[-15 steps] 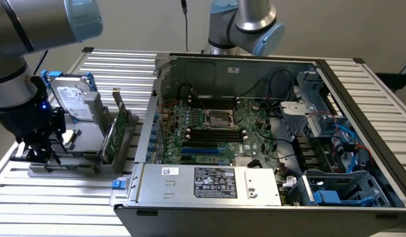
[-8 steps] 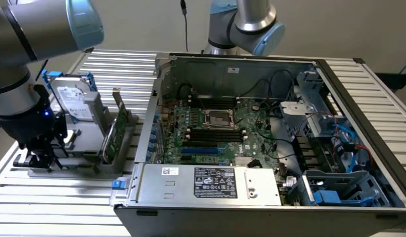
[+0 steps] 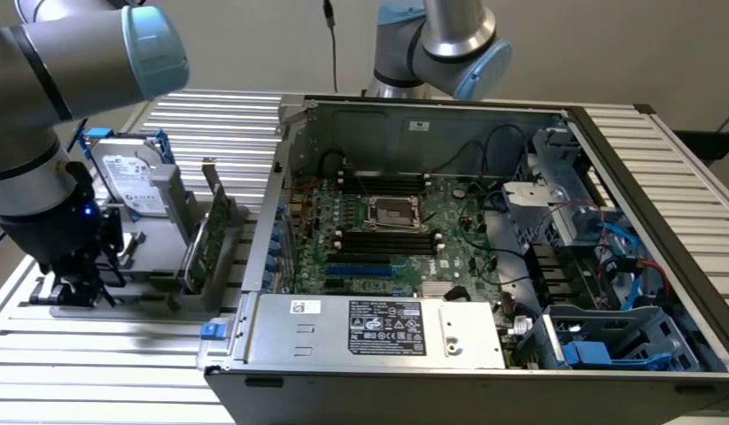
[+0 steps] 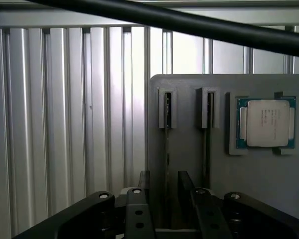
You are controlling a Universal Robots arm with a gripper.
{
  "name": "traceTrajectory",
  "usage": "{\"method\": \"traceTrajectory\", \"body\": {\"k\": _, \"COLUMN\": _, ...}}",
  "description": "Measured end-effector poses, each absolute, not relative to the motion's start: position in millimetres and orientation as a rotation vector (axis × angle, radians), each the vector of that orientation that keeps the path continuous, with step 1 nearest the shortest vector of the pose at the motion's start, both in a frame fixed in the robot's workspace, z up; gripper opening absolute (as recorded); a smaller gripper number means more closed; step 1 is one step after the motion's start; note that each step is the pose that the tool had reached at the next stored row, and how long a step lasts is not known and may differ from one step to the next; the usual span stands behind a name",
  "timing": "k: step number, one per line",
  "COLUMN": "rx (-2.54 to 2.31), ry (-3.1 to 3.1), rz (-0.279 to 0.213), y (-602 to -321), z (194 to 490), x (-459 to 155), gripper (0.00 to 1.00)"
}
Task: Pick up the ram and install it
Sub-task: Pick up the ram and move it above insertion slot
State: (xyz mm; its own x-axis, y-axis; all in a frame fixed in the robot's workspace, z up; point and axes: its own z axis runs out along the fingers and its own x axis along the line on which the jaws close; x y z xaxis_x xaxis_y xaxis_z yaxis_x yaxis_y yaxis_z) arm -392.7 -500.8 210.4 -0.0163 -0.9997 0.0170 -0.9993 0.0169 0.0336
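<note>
In the wrist view, two ram sticks stand on edge in the slots of a grey holder. One ram runs between my fingers; the other ram stands beside it. My gripper is open, one finger on each side of the first stick, and no contact is visible. In the exterior view the gripper hangs low over the holder at the exterior view's left, next to the open computer case.
A processor chip lies in the holder beside the sticks. A grey hard drive and a green expansion card stand upright near the gripper. Black memory slots flank the socket on the motherboard. A black cable crosses the wrist view.
</note>
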Motion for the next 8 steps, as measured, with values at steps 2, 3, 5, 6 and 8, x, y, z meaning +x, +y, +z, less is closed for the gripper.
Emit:
{"method": "traceTrajectory", "body": {"k": 2, "rx": 2.179, "ry": -2.215, "rz": -0.024, "y": -500.8, "z": 208.8, "x": -392.7, "gripper": 0.36}}
{"method": "traceTrajectory", "body": {"k": 3, "rx": 2.179, "ry": -2.216, "rz": -0.027, "y": -500.8, "z": 208.0, "x": -392.7, "gripper": 0.36}}
{"method": "traceTrajectory", "body": {"k": 5, "rx": 2.181, "ry": -2.217, "rz": -0.033, "y": -500.8, "z": 206.2, "x": -392.7, "gripper": 0.36}}
{"method": "traceTrajectory", "body": {"k": 6, "rx": 2.181, "ry": -2.218, "rz": -0.035, "y": -500.8, "z": 205.3, "x": -392.6, "gripper": 0.36}}
{"method": "traceTrajectory", "body": {"k": 8, "rx": 2.183, "ry": -2.219, "rz": -0.040, "y": -500.7, "z": 203.3, "x": -392.6, "gripper": 0.36}}
